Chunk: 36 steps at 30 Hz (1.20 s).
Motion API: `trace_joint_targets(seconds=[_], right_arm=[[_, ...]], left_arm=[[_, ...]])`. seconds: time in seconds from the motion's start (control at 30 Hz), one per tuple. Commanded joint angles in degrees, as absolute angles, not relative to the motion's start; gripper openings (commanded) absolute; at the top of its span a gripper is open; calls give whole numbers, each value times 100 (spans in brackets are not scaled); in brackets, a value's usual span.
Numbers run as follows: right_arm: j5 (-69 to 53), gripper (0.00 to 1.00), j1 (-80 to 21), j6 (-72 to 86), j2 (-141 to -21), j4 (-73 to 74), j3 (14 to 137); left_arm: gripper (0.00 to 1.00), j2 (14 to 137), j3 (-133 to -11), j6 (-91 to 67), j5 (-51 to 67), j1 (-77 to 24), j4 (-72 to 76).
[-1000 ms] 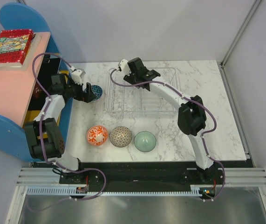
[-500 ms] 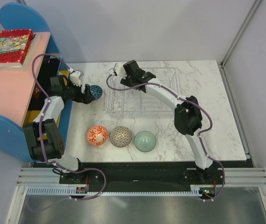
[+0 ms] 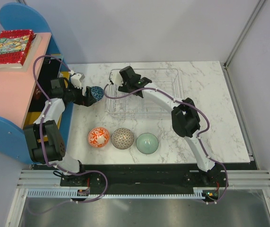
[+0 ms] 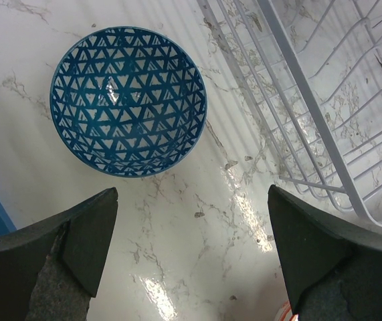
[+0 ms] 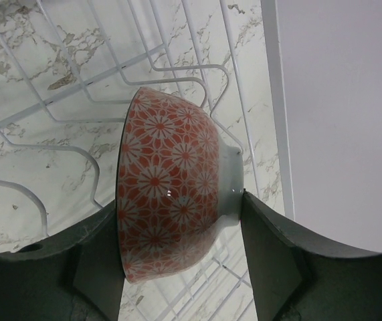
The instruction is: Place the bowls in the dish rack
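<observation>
My right gripper (image 5: 177,227) is shut on a reddish-orange floral bowl (image 5: 167,180), held on edge just above the wire ribs at the left end of the clear dish rack (image 3: 146,94). In the top view the right gripper (image 3: 124,81) hides that bowl. My left gripper (image 4: 194,247) is open and empty above the marble, just short of a blue-and-white patterned bowl (image 4: 129,100) that sits tipped left of the rack (image 4: 311,100); the bowl also shows in the top view (image 3: 96,93). Orange-red (image 3: 99,137), beige lattice (image 3: 123,138) and mint-green (image 3: 147,143) bowls sit in a row near the front.
A blue and pink shelf unit (image 3: 12,90) stands at the left edge, with a book (image 3: 10,47) on top. Grey walls close in the back and the right side. The left arm's cable (image 3: 40,80) loops beside the shelf.
My right gripper has carried the floral bowl leftward over the rack's left end. My left gripper has stayed just to the left of the blue bowl.
</observation>
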<state>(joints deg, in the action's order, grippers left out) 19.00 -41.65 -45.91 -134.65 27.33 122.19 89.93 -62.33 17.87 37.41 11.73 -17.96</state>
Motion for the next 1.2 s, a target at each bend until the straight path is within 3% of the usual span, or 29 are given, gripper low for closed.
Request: trace_joint_targets(seconds=[0.0, 0.1, 0.17, 0.2, 0.23, 0.53, 1.17], right_arm=[[1837, 0, -4201, -4834, -13386, 2241, 12331], [1872, 10, -4219, -4860, -13368, 2189, 12252], [1916, 36, -4219, -4904, -13342, 2188, 12182], [1951, 55, -4227, -4922, -13342, 2188, 12129], [1969, 63, -4228, -4931, -13324, 2188, 12103], [2039, 97, -4236, -4860, -13307, 2197, 11936], [2338, 97, -4351, -5264, -12516, 2373, 11452]], left_arm=[[100, 8816, -6135, 1749, 3841, 1257, -1670], [100, 8842, -6126, 1749, 3867, 1266, -1661], [100, 8851, -6126, 1740, 3876, 1274, -1670], [100, 8868, -6135, 1740, 3885, 1274, -1670], [100, 8868, -6126, 1740, 3893, 1283, -1670], [100, 8912, -6143, 1740, 3894, 1301, -1670], [100, 9035, -6126, 1714, 3973, 1336, -1644]])
